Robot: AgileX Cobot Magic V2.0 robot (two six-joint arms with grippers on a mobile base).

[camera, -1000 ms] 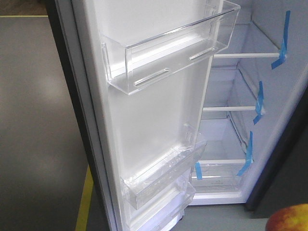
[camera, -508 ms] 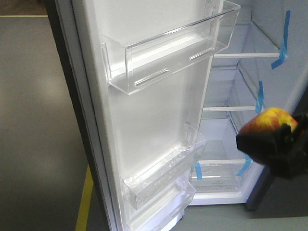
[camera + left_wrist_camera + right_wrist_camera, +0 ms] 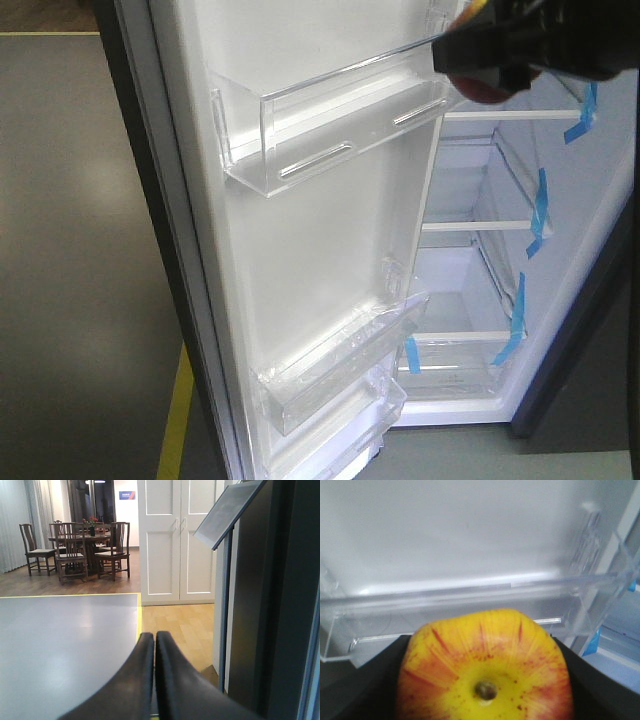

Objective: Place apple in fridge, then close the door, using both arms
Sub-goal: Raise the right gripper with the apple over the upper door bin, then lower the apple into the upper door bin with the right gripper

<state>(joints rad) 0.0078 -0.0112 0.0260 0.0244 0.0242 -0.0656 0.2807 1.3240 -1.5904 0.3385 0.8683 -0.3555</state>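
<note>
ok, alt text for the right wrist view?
A red-and-yellow apple, stem end toward the camera, fills the lower frame, clamped between the black fingers of the right gripper. Behind it, a clear bin sits on the white inside of the door.

front view: set high, angled down at the swung-out door (image 3: 320,230) lining, fridge (image 3: 470,270) shelves to its right. left wrist view: low, looks level along the left end effector (image 3: 154,639), tips together, over grey floor (image 3: 65,640) toward far dining chairs (image 3: 75,545). right wrist view: very close behind the apple (image 3: 485,665), facing the upper door bin (image 3: 470,597), which the front view also shows.
</note>
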